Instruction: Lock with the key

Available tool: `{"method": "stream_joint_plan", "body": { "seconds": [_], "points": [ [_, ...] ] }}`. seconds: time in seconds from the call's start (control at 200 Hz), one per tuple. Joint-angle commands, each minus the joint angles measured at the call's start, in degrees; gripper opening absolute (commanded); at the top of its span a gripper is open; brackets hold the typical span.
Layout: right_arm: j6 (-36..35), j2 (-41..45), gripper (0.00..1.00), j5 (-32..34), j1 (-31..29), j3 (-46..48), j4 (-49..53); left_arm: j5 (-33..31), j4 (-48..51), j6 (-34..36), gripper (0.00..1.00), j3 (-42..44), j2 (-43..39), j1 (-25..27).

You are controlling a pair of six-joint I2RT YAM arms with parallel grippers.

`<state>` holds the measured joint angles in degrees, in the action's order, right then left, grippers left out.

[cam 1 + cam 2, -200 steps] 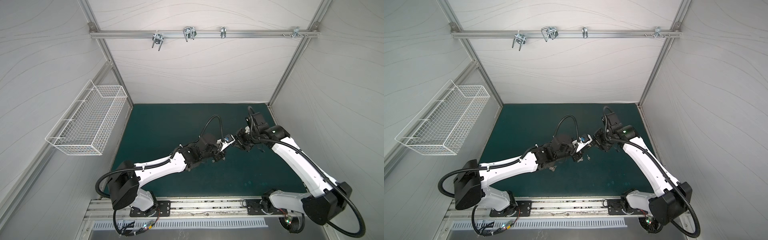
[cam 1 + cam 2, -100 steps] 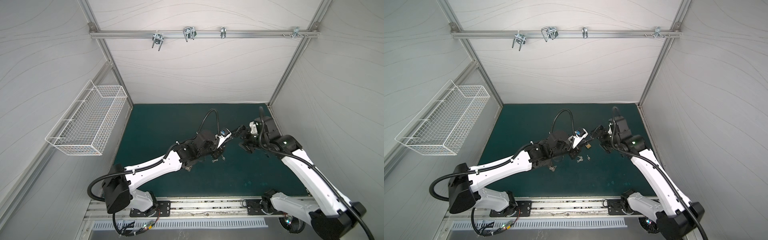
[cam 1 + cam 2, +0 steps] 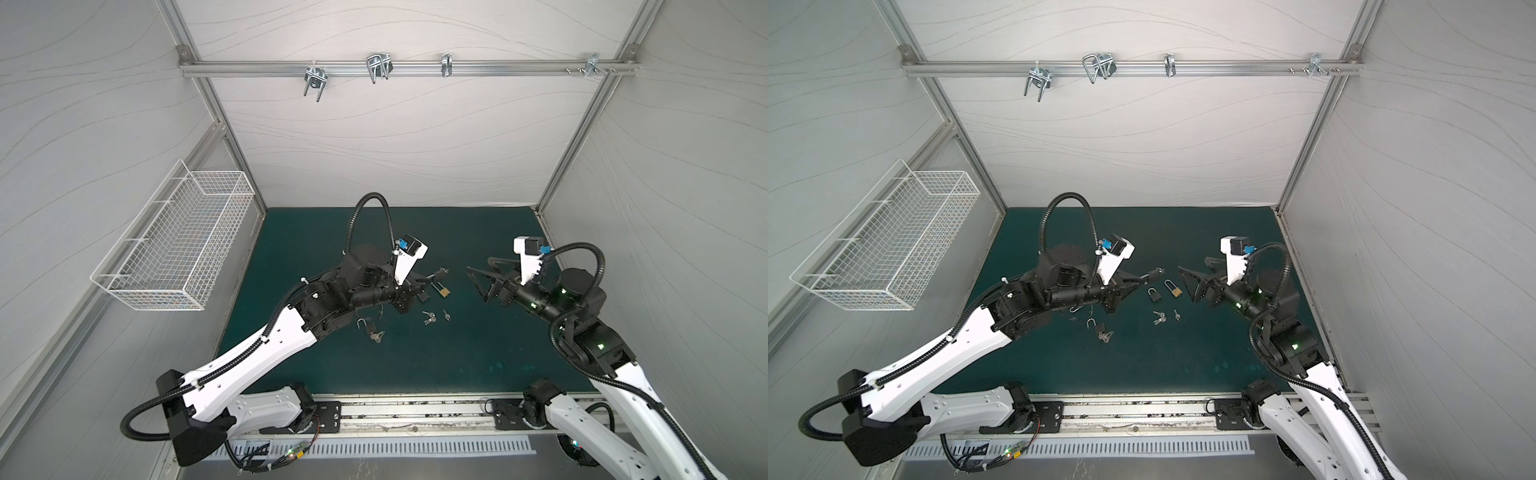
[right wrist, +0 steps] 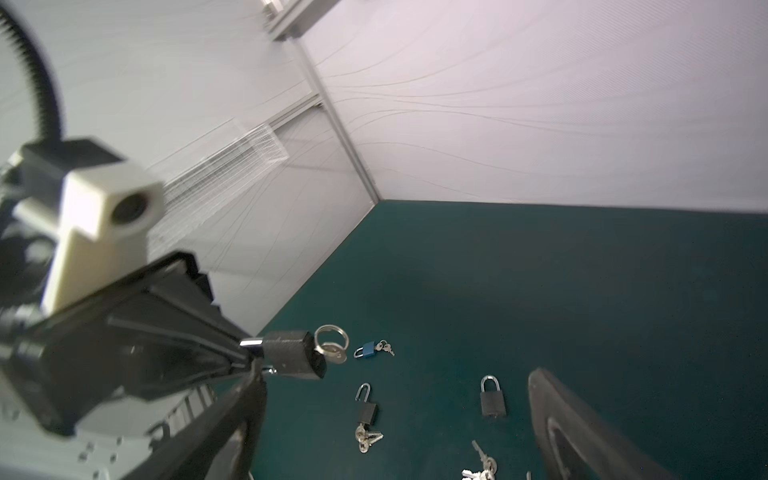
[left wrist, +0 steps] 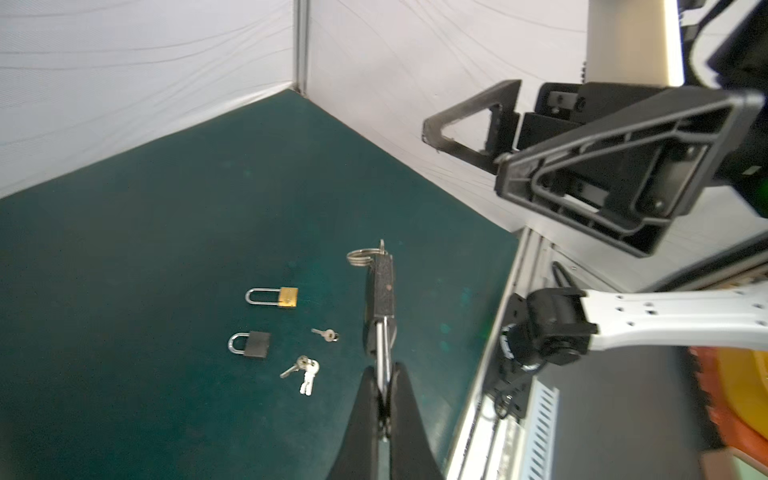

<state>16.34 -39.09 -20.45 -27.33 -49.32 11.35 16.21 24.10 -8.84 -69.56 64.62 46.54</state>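
Now your left gripper clamps the padlock by its shackle, key aimed at the right gripper (spread wide, near the padlock), presumably for turning.

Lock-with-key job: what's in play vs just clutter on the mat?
In play: held black padlock, its ringed key, left gripper, right gripper.
Lying about: brass padlock, shut black padlock, blue padlock, open black padlock, key bunch, single key.
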Motion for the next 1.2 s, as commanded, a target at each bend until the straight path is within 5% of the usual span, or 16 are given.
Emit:
{"method": "stream_joint_plan", "body": {
  "seconds": [0.0, 0.21, 0.415, 0.59, 0.84, 1.195],
  "points": [
    [-14.24, -1.75, 0.99, -15.25, 0.17, -3.30, -3.37, 14.91, -0.04, -2.98, 0.00, -4.64, -1.35, -5.43],
    [-23.79, -6.95, 0.99, -29.25, -0.47, -10.95, -0.15, 28.45, -0.32, -3.06, 0.00, -5.77, -2.76, -13.07],
    [-46.57, -9.87, 0.99, -12.18, -11.47, -16.29, 7.94, 35.70, 0.21, -4.35, 0.00, -7.99, -1.60, -17.20],
    [-52.11, -15.62, 0.93, -14.58, -13.77, -23.67, 13.13, 38.84, 1.27, -2.56, 0.00, -9.46, -1.72, -17.30],
    [-50.50, -20.64, 0.79, -21.75, -14.14, -28.72, 14.51, 44.35, 1.63, -0.72, 0.00, -10.31, -2.61, -17.43],
    [-33.46, -24.69, 0.60, -30.42, -13.10, -32.40, 15.12, 41.91, 3.95, 3.73, 0.00, -10.49, -3.99, -17.38]
  ]
}}
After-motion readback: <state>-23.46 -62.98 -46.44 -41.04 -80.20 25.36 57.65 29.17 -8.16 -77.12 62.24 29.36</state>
